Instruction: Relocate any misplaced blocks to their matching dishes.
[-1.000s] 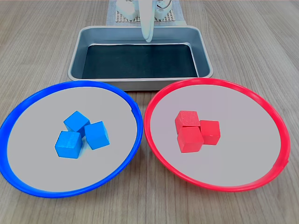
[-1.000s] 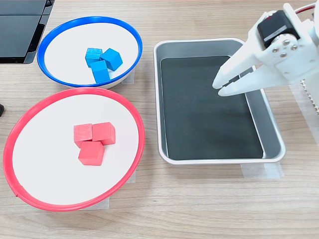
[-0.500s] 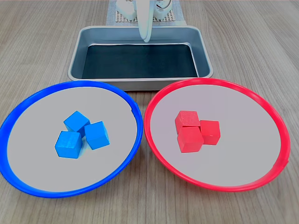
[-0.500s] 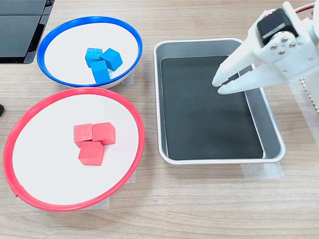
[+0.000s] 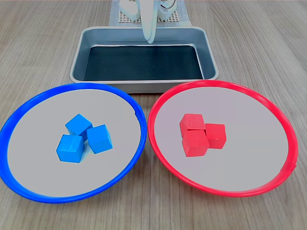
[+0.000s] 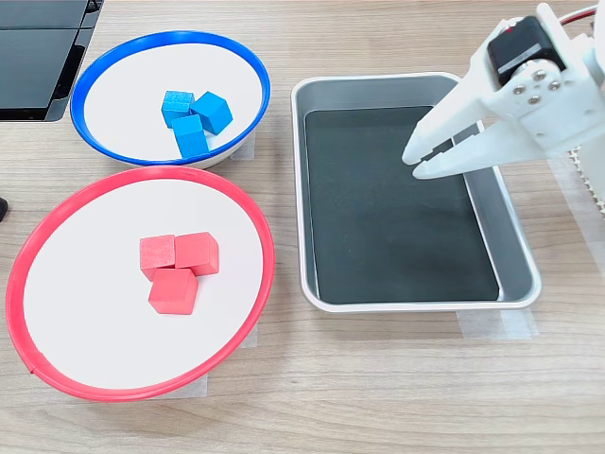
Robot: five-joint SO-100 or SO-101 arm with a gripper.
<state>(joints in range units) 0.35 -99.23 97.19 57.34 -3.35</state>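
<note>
Three blue blocks [image 5: 81,137] [image 6: 194,118] sit clustered in the blue-rimmed dish [image 5: 33,158] [image 6: 113,95]. Three red blocks [image 5: 197,134] [image 6: 178,267] sit clustered in the red-rimmed dish [image 5: 249,139] [image 6: 85,322]. Every block in view lies in the dish of its own colour; no misplaced block is in view. My white gripper [image 5: 149,39] [image 6: 414,164] hangs above the metal tray's far side, well away from both dishes. Its jaws are shut with nothing between them.
A rectangular metal tray [image 5: 144,85] [image 6: 416,301] with a dark bottom stands bare between the arm's base and the dishes. The arm's base stands on a white mesh mat [image 5: 125,18]. A black flat object [image 6: 38,52] lies at the second exterior view's top left.
The gripper has shifted slightly sideways over the tray and then held still. The blocks and dishes have not moved.
</note>
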